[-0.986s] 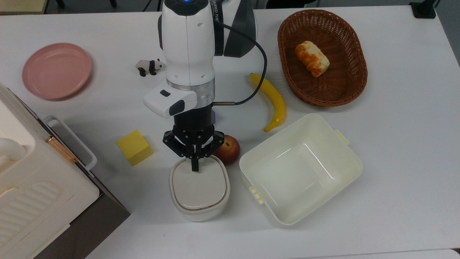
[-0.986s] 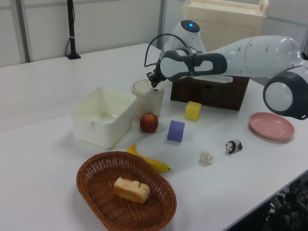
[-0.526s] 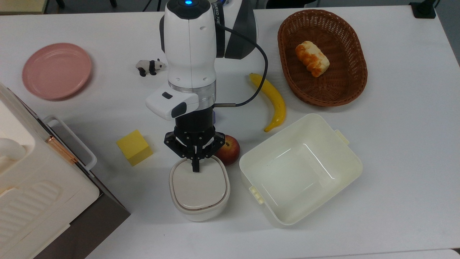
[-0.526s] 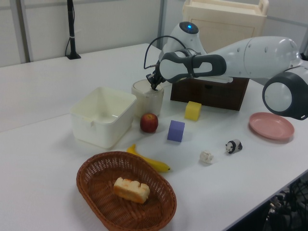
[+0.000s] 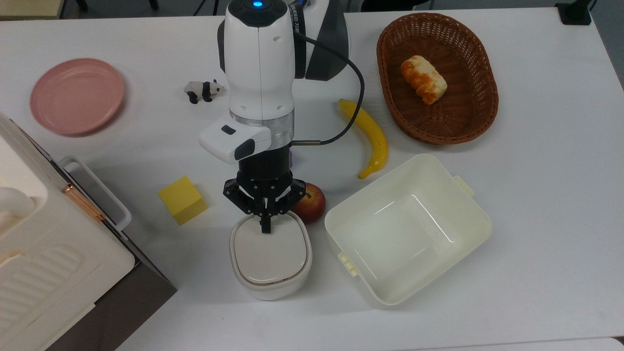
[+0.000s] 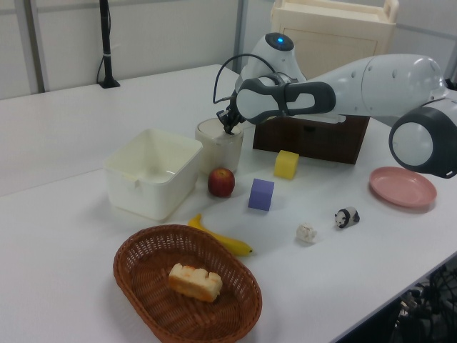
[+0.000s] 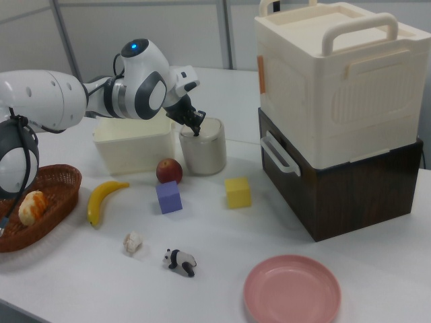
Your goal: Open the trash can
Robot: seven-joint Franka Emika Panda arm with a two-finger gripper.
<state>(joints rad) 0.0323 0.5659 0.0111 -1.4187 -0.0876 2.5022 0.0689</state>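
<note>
From above, the gripper (image 5: 265,225) points down at a slant with its fingers pinched together, tips pressing the near edge of the trash can (image 5: 270,256), whose flat lid lies level. Counting around it: one apple (image 5: 310,203) just beside the gripper on the top view's right, one yellow cube (image 5: 183,199) on the top view's left, one banana (image 5: 370,137), one cream tub (image 5: 407,227), one wicker basket (image 5: 480,92) with one bread roll (image 5: 423,79), one pink plate (image 5: 76,95), one toy panda (image 5: 203,89). The arm hides most of a purple block behind the wrist.

In the left view, the gripper (image 6: 229,126) rests on the can's (image 6: 218,146) top; the lid button is covered by the fingers. One purple cube (image 6: 260,194) and one small white lump (image 6: 306,232), hard to identify, lie nearer the camera.

In the right view, the gripper (image 7: 195,128) touches the can (image 7: 203,148) lid; the stacked white-and-brown box (image 7: 335,114) stands well apart.
</note>
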